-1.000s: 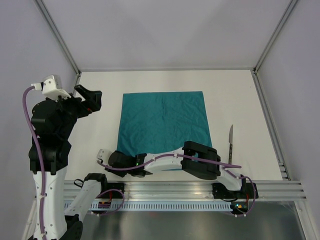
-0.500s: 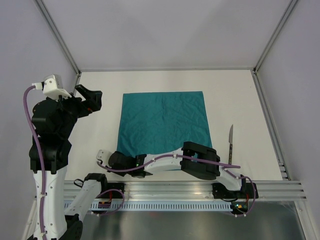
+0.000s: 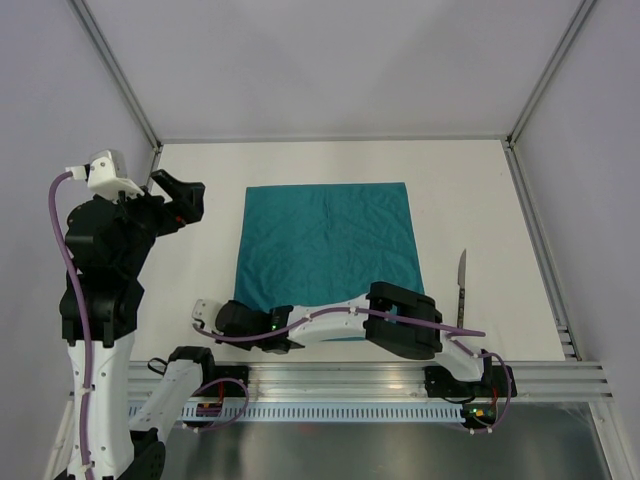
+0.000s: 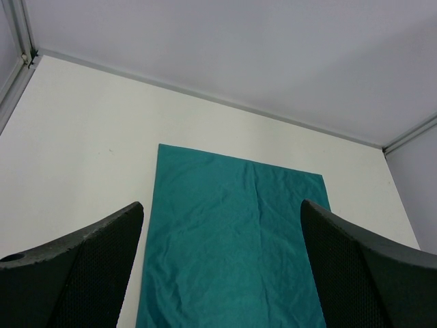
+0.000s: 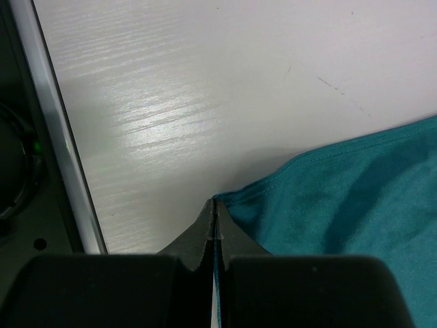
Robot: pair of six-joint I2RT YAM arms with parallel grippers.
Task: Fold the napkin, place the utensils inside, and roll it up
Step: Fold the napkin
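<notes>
The right fingers [image 5: 214,210] are pressed tight together, low down on the desk [image 3: 480,190]. They pinch the near left corner of the napkin [image 3: 325,250]. A thin teal edge sits right between the two tips. The rest of the napkin lies flat and spreads away from these fingers, ahead of them and to their right.

The knife [image 3: 461,285] lies on the desk far off to the right of the right fingers. It is a little past the napkin's right edge and does not touch the cloth. Its blade points away from the arms.

The left fingers [image 3: 183,197] are up in the air and spread wide, with nothing in them. The napkin lies below and ahead of them.
</notes>
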